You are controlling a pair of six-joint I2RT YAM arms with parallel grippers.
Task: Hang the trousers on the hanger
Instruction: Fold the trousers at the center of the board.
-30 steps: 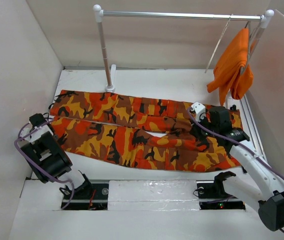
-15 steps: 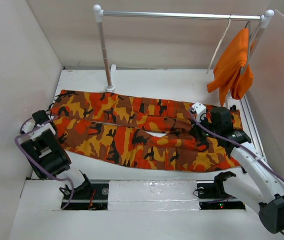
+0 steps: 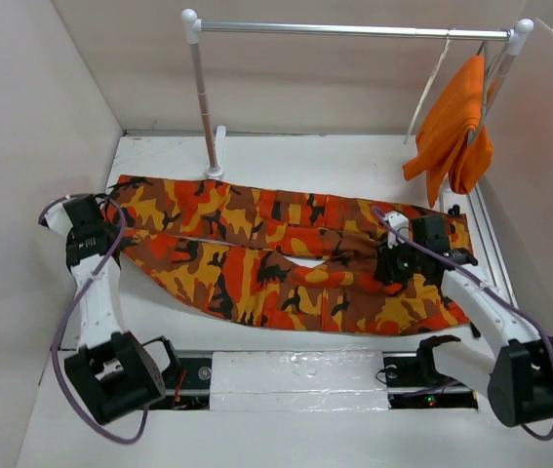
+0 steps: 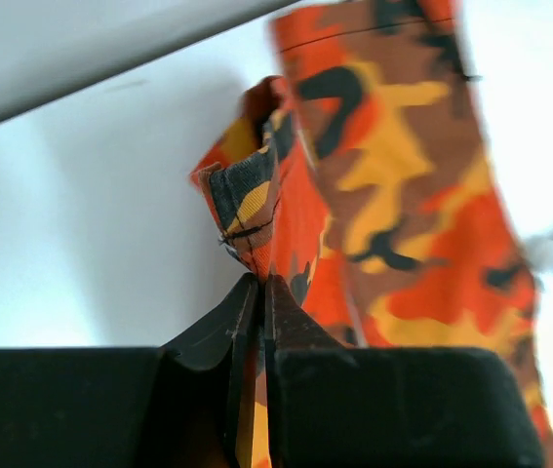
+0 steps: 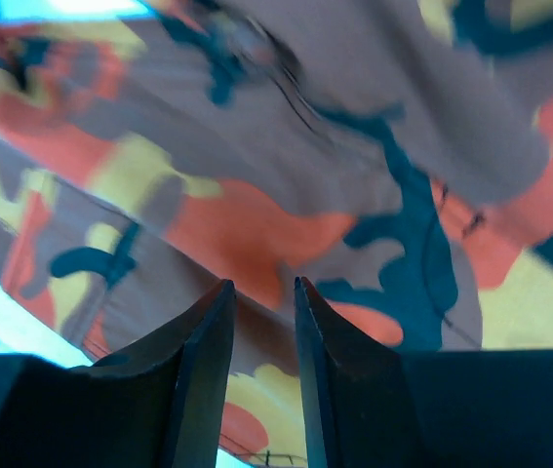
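The camouflage trousers (image 3: 256,255) lie flat across the table, legs to the left and waist to the right. My left gripper (image 3: 106,237) is at the left end of the near leg. In the left wrist view it (image 4: 259,283) is shut on the bunched cuff of the trousers (image 4: 256,195). My right gripper (image 3: 394,269) is down on the crotch area. In the right wrist view its jaws (image 5: 256,285) stand a narrow gap apart against the cloth (image 5: 256,229), holding nothing visible. The thin pale hanger (image 3: 428,86) hangs from the rail at the back right.
A silver rail (image 3: 354,30) on white posts (image 3: 203,97) spans the back. A plain orange garment (image 3: 456,122) hangs at its right end beside the hanger. White walls close in on the left, back and right.
My left arm has swung out and forward to the near leg's cuff and is shut on it; the cuff is pulled slightly. My right gripper has shifted a little towards me on the trousers.
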